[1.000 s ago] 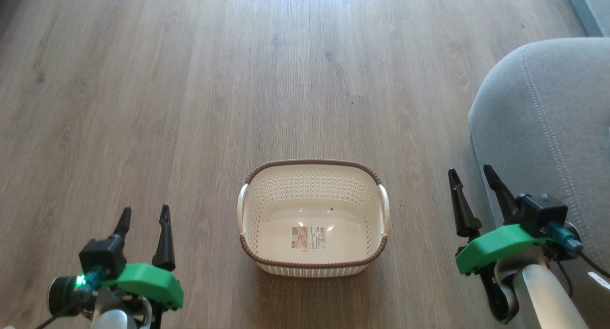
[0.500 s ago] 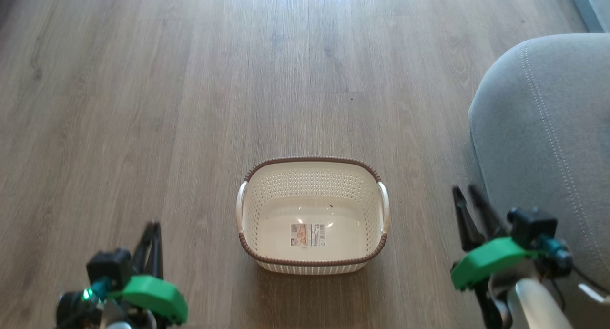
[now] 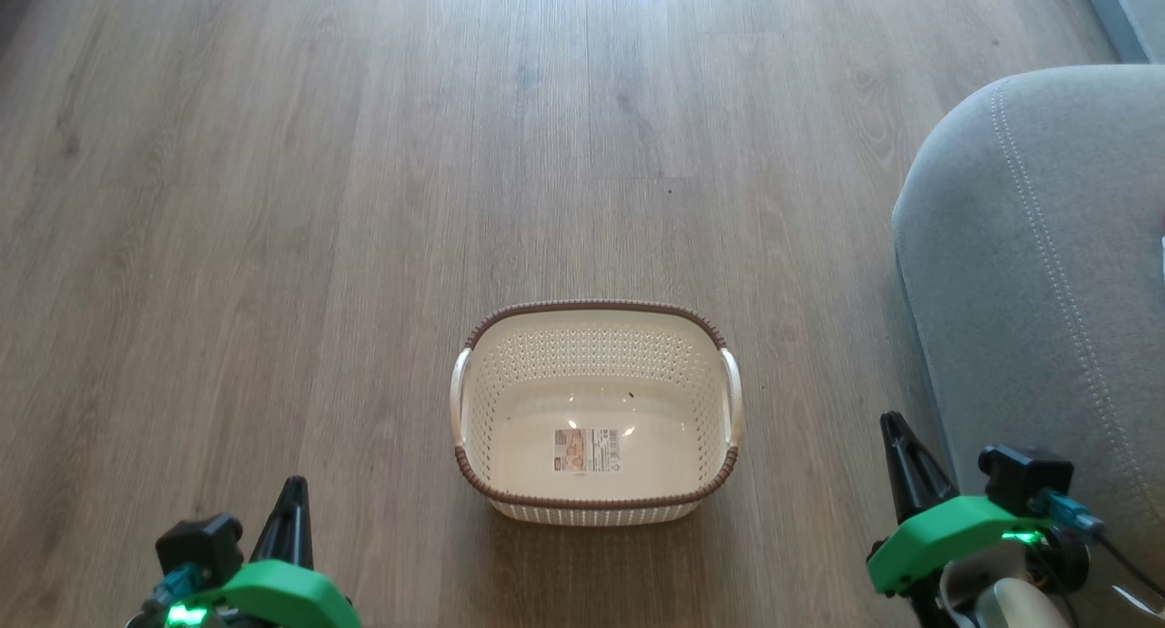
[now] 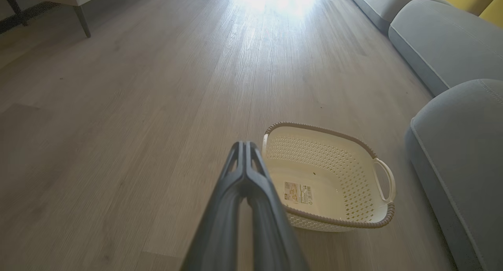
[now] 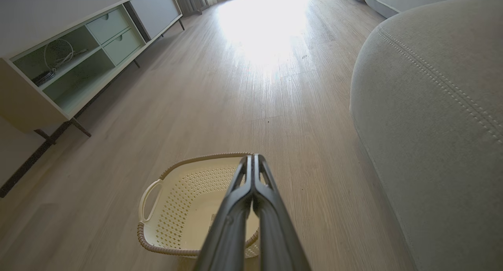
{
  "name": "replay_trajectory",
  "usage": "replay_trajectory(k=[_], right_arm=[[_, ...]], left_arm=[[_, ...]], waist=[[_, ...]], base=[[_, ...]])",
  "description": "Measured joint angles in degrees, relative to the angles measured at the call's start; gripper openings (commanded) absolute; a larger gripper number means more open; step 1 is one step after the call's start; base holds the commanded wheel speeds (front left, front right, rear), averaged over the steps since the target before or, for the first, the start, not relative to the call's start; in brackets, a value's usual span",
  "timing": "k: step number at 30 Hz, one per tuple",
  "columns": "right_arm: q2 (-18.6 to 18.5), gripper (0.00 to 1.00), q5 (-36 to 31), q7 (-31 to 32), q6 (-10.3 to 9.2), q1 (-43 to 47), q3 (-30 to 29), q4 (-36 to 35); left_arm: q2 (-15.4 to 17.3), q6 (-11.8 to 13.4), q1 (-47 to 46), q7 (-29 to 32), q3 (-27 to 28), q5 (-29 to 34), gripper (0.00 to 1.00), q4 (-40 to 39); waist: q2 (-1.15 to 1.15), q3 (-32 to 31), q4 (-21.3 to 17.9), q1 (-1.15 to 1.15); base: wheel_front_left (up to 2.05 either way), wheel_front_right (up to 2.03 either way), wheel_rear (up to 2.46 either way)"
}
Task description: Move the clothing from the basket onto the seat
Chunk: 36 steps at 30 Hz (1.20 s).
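Both of our claws were closed on nothing, each pair of dark fingers pressed into a single point. The left claw point(image 3: 293, 487) sat low at our left over the wooden floor point(image 3: 364, 200). The right claw point(image 3: 894, 420) sat low at our right, just beside the rounded edge of the grey seat point(image 3: 1038, 246).

The basket point(image 3: 592, 364) stood upright on the floor between the two claws, ahead of both and inward of each. Its long axis ran across us from left to right, with one of the white handles point(image 3: 458, 396) at each end. Neither arm looked clearly nearer to it. The seat lay to the right of the basket, apart from it, so we judged the right arm better placed for any reach onto the cushion.

We saw no clothing in the basket. Its cream bottom was bare except for a label sticker point(image 3: 588, 450) showing a small picture and dark print, too small for us to read. A pale pink-and-white sliver point(image 3: 1162, 241) showed at the far right edge of the head view, on the seat. It was too little to tell whether it was a garment. Going by the empty basket, we judged the moving not yet started.

A line of stitching point(image 3: 1051, 264) ran along the seat's edge.
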Motion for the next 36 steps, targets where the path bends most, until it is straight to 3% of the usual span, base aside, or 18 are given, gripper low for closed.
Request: replay_trajectory(k=[36], right_arm=[[0.2, 0.00, 22.8, 5.9, -0.01, 0.0, -3.0, -3.6]], left_arm=[[0.0, -1.5, -1.2, 5.8, 0.5, -24.2, 0.00, -2.3]], waist=[[0.00, -0.5, -0.6, 0.00]], base=[[0.00, 0.00, 0.00]])
